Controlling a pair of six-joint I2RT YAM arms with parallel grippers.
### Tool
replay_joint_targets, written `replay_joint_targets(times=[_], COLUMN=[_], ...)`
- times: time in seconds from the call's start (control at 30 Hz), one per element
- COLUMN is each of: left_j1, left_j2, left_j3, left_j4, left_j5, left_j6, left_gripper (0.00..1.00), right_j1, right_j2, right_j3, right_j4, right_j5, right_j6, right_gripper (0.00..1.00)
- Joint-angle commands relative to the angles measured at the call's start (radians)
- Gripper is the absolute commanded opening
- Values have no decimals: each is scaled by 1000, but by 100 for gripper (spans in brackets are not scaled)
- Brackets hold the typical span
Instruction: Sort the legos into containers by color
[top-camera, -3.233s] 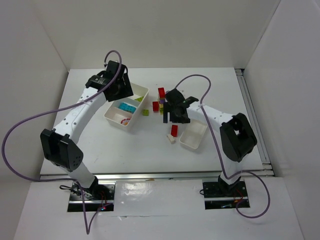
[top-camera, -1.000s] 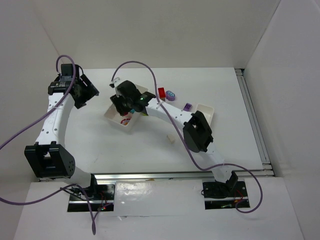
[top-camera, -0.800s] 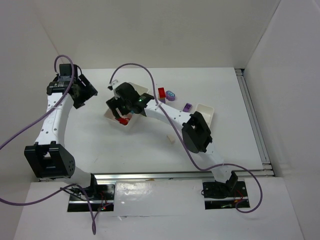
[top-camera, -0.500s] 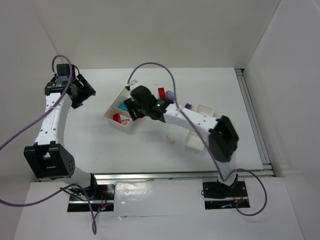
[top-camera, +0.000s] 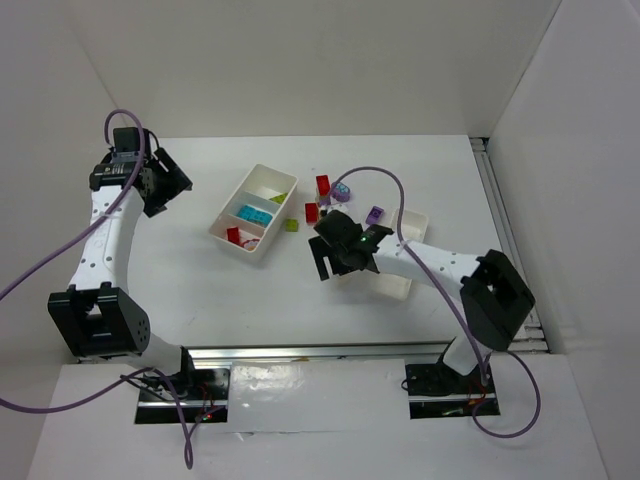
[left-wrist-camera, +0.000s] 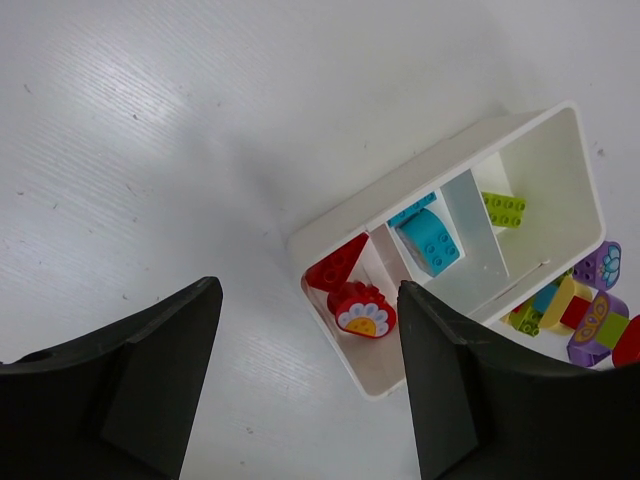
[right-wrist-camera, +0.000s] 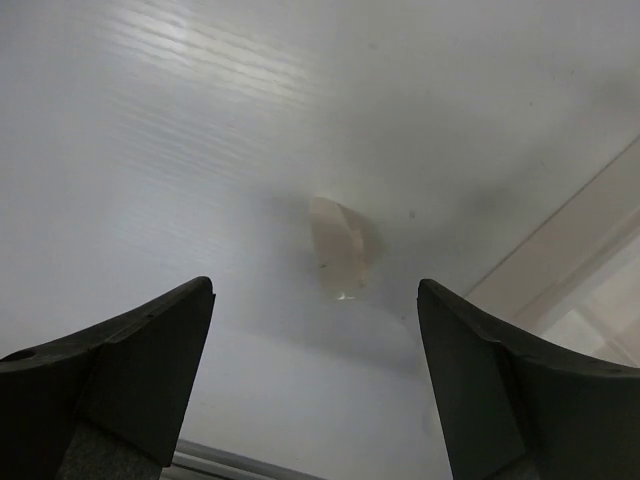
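The long white tray (top-camera: 262, 176) holds a lime green lego (top-camera: 278, 198), a cyan lego (top-camera: 252, 214) and red legos (top-camera: 232, 235), one colour per compartment. In the left wrist view the tray (left-wrist-camera: 330, 225) shows a red flower piece (left-wrist-camera: 362, 310). My left gripper (top-camera: 172, 193) is open and empty, left of the tray. My right gripper (top-camera: 335, 265) is open and empty over a small cream piece (right-wrist-camera: 338, 245). The smaller tray (top-camera: 410, 218) is to its right. Loose red (top-camera: 323, 187), purple (top-camera: 374, 214) and green (top-camera: 291, 224) legos lie between the trays.
The right arm's links lie across the smaller tray. White walls close in the table on the left, back and right. A metal rail (top-camera: 505, 230) runs along the right edge. Purple cables loop above both arms.
My right gripper has left the long tray's near compartment and swung right and nearer, down by the smaller tray. A red lego now lies in that compartment. The left arm has hardly moved.
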Motion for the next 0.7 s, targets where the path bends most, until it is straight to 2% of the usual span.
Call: replay_joint_targets(times=[0.0,0.2,0.4,0.67], left_j1=[-8,-8,-17,-17], left_j2=[-26,-17,-7,13], left_j3=[22,32,41,68], left_j4=[19,10,10,10], left_j5=[8,-21,-21,-21], left_j6=[10,31,22,22], left_gripper=[82,82,82,81], right_j1=[-38,-67,-87,-87], right_j2=[60,147,177,180], right_j3=[-14,-35,-35,-35], right_j4=[29,89,109,95], right_j5=[-60,-61,-81,-100], right_j6=[-1,-61,-61,-70], right_gripper=[89,82,55,33])
